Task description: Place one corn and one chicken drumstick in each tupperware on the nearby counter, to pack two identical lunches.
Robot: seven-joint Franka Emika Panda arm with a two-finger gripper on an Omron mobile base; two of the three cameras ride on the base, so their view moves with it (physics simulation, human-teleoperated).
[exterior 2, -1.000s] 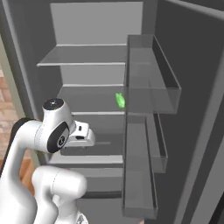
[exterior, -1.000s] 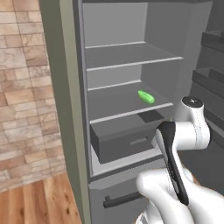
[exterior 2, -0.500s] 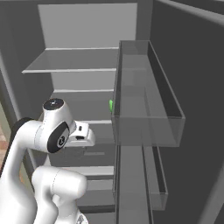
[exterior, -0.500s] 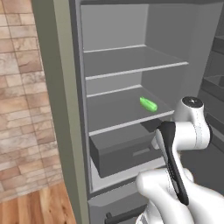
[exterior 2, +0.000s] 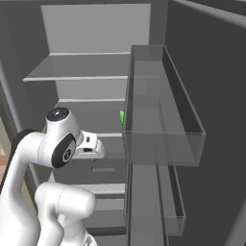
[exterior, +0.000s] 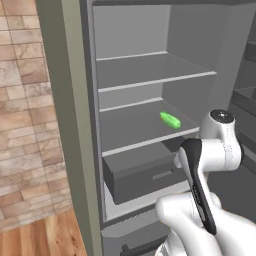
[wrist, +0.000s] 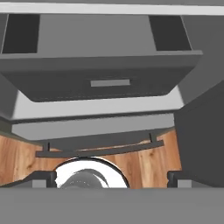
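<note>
One bright-green corn (exterior: pixel 170 120) lies on the middle shelf of an open fridge; from the right base it peeks out as a green sliver (exterior 2: pixel 122 116) behind the door bin. My gripper (wrist: pixel 111 178) is open, its two dark fingertips (wrist: pixel 43 177) wide apart with nothing between them. It points down at the fridge's grey drawer (wrist: pixel 109 83), below the corn's shelf. The chicken drumstick, the tupperware and the counter are out of view.
The fridge door stands open on the right with clear bins (exterior 2: pixel 163 125) close to my arm. A grey drawer (exterior: pixel 145 175) juts out under the shelves. A brick wall (exterior: pixel 25 125) and wooden floor (exterior: pixel 45 235) lie to the left.
The whole picture has shifted and the fridge looms larger, so the base has driven closer. The arm keeps its pose and the gripper stays open.
</note>
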